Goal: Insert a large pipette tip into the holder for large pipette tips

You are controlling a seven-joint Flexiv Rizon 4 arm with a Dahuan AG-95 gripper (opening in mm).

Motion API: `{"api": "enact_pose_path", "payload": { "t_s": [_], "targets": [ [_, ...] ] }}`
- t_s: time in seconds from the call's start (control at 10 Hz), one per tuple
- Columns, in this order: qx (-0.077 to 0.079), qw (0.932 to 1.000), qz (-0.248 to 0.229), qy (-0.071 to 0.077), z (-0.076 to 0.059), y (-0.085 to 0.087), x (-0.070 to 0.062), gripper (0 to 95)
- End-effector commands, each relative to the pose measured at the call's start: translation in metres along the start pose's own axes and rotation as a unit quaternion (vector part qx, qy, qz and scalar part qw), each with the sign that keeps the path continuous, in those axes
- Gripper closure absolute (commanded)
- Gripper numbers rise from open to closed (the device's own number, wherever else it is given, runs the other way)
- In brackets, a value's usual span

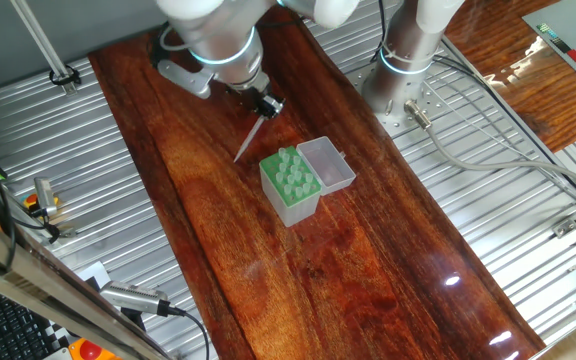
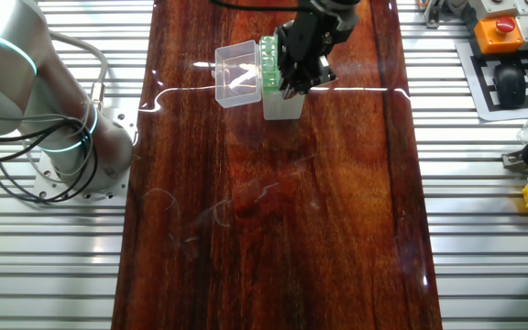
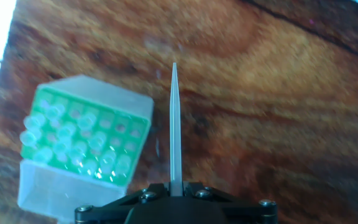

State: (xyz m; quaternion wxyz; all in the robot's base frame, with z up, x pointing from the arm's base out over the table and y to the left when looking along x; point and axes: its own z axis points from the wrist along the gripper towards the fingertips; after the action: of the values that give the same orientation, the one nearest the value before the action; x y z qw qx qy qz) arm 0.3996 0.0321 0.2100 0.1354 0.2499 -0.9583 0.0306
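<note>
Pincer (image 3: 176,185) clamped on the tip (image 3: 175,124), gripping its wide end; the point sticks out free over the bench (image 1: 368,260). Holder (image 1: 290,187) sits at 8 o'clock of the tip in hand view, lid (image 1: 326,164) open, several tips already in the holes.

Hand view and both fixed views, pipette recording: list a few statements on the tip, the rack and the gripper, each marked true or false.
1. The gripper holds the large pipette tip by its wide end. True.
2. The tip already sits in a hole of the green holder. False: it is in the air beside the holder, pointing at bare wood.
3. The holder's clear lid is open. True.
4. Every hole in the holder is empty. False: several holes already hold tips.
5. The holder stands on the metal slats. False: it stands on the wooden table.
</note>
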Motion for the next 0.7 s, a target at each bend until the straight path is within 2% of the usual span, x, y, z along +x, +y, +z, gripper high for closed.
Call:
{"api": "enact_pose_path", "payload": {
  "t_s": [0.1,0.2,0.3,0.5,0.6,0.7],
  "targets": [
    [-0.009,0.9999,-0.006,0.006,-0.001,0.002,0.002,95.0],
    [-0.015,0.9993,-0.005,0.033,-0.005,0.007,0.010,95.0],
    [-0.016,0.9989,-0.004,0.043,-0.008,0.010,0.015,95.0],
    [-0.024,0.9967,-0.009,0.077,-0.012,0.018,0.029,95.0],
    [-0.029,0.9953,-0.012,0.091,-0.014,0.022,0.035,95.0],
    [-0.025,0.9952,-0.012,0.094,-0.016,0.025,0.038,95.0]
  ]
}}
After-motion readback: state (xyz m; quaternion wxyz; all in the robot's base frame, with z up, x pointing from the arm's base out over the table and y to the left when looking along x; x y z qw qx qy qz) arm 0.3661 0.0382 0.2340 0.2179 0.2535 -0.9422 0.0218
